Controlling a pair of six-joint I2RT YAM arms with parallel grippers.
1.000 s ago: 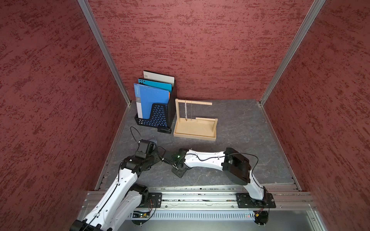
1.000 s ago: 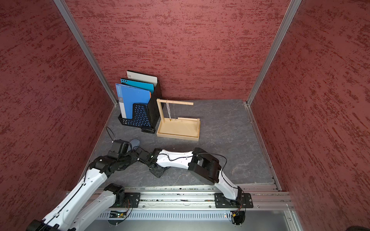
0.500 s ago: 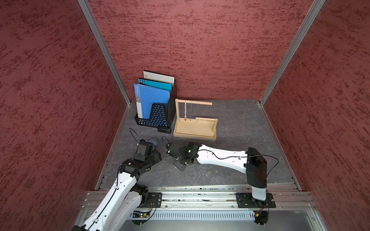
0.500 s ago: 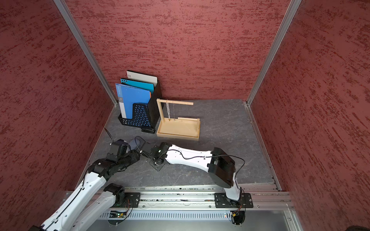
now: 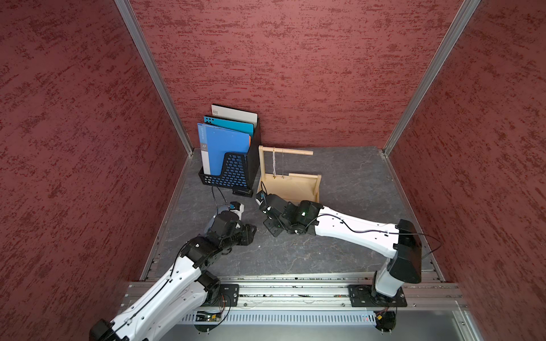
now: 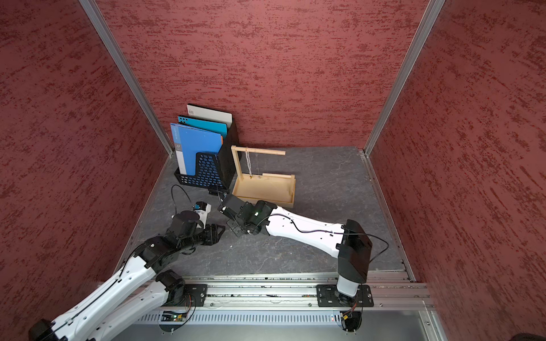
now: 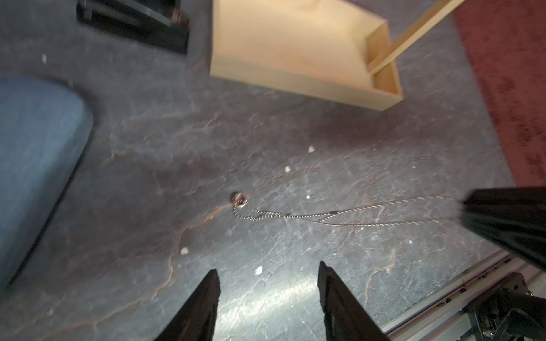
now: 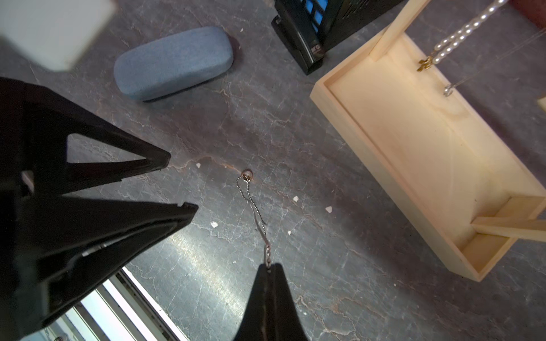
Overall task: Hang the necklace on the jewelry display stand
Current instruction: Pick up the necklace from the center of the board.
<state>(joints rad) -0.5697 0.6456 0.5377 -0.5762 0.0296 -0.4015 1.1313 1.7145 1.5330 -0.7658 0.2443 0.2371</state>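
Note:
The necklace, a thin silver chain with a small round pendant, runs from my right gripper, which is shut on its end, down to the dark table. In the left wrist view the necklace stretches to the right gripper. My left gripper is open and empty, just short of the chain; its fingers show in the right wrist view. The pale wooden jewelry display stand stands just beyond both grippers. A pearl strand and a fine chain hang from its dowel.
A black mesh file rack with blue folders stands left of the stand. A small black device lies in front of the rack. A blue-grey glasses case lies beside my left wrist. Red walls close in three sides.
My right gripper has moved away from the front rail toward the stand, still holding the chain, and its elbow has swung out to the right. The left gripper has moved to the right and turned.

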